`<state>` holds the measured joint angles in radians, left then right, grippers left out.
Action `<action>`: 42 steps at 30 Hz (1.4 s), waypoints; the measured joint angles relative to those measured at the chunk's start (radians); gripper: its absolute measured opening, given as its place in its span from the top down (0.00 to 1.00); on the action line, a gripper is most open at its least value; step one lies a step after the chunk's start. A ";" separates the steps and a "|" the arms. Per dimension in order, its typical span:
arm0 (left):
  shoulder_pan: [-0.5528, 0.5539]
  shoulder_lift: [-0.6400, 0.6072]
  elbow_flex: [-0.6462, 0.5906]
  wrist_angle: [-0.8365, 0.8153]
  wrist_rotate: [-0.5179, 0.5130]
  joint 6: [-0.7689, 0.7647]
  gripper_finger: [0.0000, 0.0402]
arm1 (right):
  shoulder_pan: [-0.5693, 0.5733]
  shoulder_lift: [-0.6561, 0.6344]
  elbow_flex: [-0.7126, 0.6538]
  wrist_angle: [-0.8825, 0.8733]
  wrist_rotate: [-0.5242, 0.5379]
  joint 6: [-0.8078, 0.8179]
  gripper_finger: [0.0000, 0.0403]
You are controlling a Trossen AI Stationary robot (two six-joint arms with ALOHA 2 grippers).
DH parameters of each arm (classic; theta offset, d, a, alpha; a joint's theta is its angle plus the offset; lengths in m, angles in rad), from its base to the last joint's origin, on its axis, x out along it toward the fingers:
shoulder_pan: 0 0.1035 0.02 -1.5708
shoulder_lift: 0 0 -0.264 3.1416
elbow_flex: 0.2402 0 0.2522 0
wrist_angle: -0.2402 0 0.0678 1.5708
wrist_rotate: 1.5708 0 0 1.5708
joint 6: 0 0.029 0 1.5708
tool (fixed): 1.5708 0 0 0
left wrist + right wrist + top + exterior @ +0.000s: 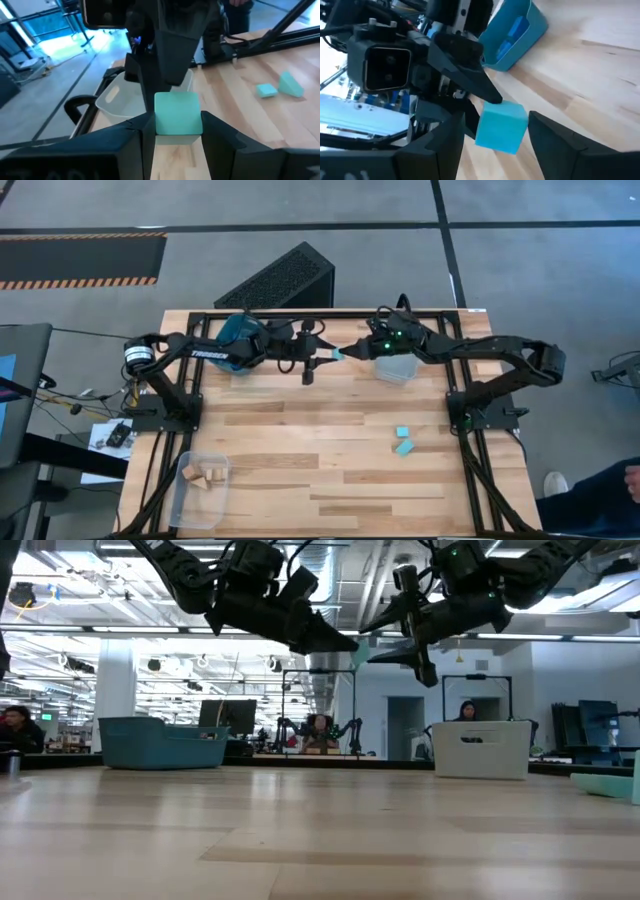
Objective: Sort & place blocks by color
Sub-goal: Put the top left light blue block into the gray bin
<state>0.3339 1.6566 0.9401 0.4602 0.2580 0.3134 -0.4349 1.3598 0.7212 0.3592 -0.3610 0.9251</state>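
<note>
High view: I see both arms stretched to the middle of the table's far edge, tips meeting. The left gripper [322,360] pinches a light cyan block [338,355]; the right gripper [352,351] sits around the same block from the other side. A teal bin [243,330] lies under the left arm, a clear bin [395,369] under the right. Two more cyan blocks [402,440] lie on the table [300,440] toward the right. Tan wood blocks [203,476] sit in a clear tray [198,492] at the near left corner.

Low view: both grippers hang well above the tabletop, tips nose to nose. People sit at desks in the room behind.

Left wrist view: the cyan block is clamped between the left fingers [142,145], the right gripper's finger just beyond it.

Right wrist view: the right fingers [555,140] stand wide on either side of the block, gaps showing, not touching it. Darker blue blocks [512,35] lie in the teal bin.
</note>
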 joint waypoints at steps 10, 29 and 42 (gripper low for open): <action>-0.021 0.000 0.000 0.032 -0.021 0.000 0.73 | 0.031 0.001 0.000 -0.005 -0.006 0.012 0.41; -0.026 -0.001 0.000 0.049 -0.104 -0.133 0.55 | -0.005 -0.011 0.000 -0.048 -0.010 0.005 0.68; 0.048 -0.139 0.000 -0.197 -0.222 -0.387 0.42 | -0.153 -0.318 0.001 -0.832 0.249 -0.274 0.66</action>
<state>0.3816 1.5180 0.9401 0.2630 0.0363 -0.0736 -0.5881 1.0414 0.7223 -0.4731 -0.1119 0.6514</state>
